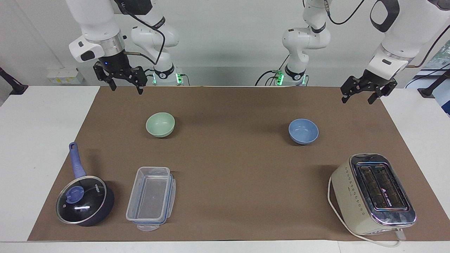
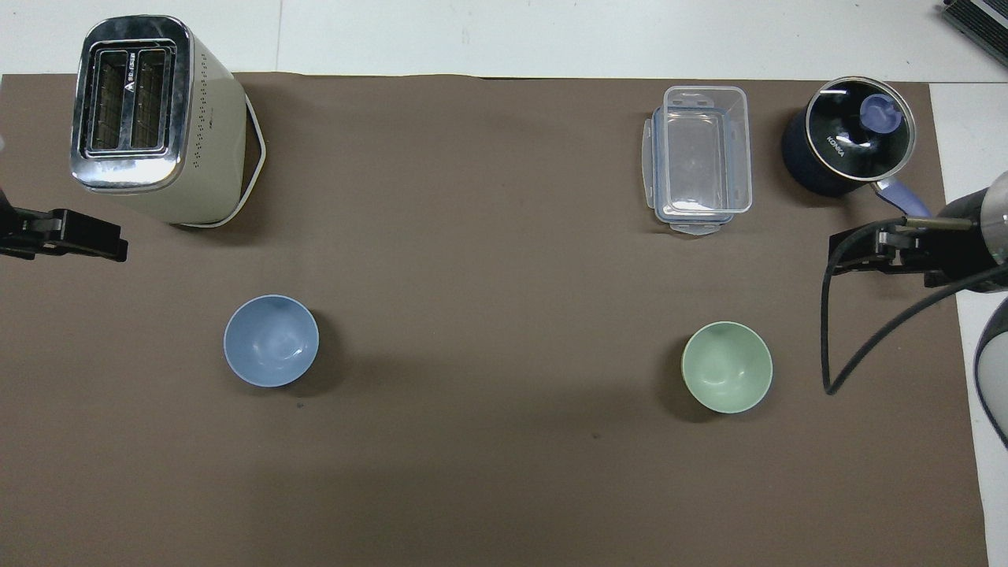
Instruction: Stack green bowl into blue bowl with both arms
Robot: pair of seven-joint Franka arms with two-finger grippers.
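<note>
Green bowl (image 1: 160, 124), blue bowl (image 1: 303, 131) apart

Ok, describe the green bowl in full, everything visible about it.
The green bowl is small, round, pale mint, smooth and matte, with no markings. It stands upright and empty on the brown mat, toward the right arm's end of the table, nearer to the robots than the clear plastic container. Nothing touches it except the mat. The blue bowl stands well apart from it.

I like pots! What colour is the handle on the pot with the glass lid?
The saucepan's handle is periwinkle blue, seen best in the facing view.
</note>
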